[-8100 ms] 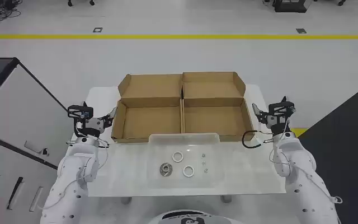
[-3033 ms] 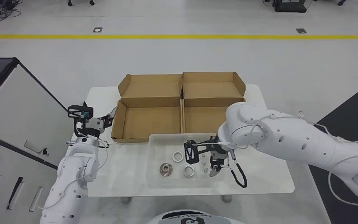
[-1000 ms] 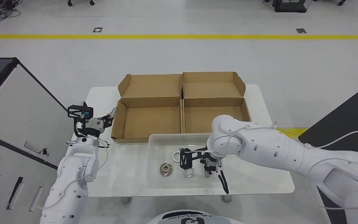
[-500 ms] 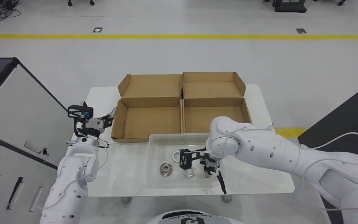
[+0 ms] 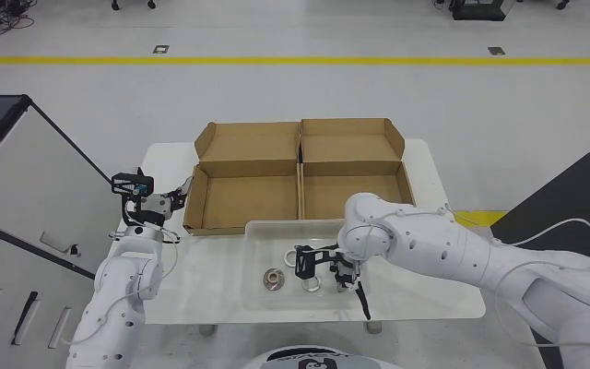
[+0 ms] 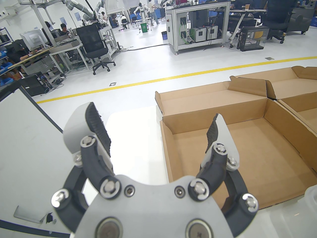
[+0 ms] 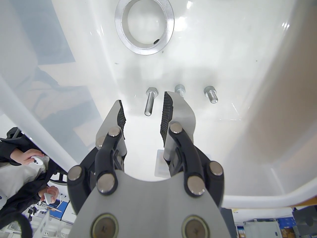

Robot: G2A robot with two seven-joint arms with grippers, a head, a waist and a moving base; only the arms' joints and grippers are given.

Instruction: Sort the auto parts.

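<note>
Here, in the lower centre of the top view, my right pincer (image 7: 143, 99) hangs inside the clear tray (image 5: 277, 224), fingers parted with a long bolt (image 7: 149, 103) lying between their tips. At the frame's left, my left pincer (image 6: 152, 111) sits spread wide beside a cardboard box (image 6: 247, 149).

No legible text, number or sign is showing. A small pale label (image 7: 160, 166) is showing on the tray (image 7: 250, 130), its print too small to read. The boxes (image 5: 244, 201) at the far side are presenting plain, unmarked cardboard.
</note>
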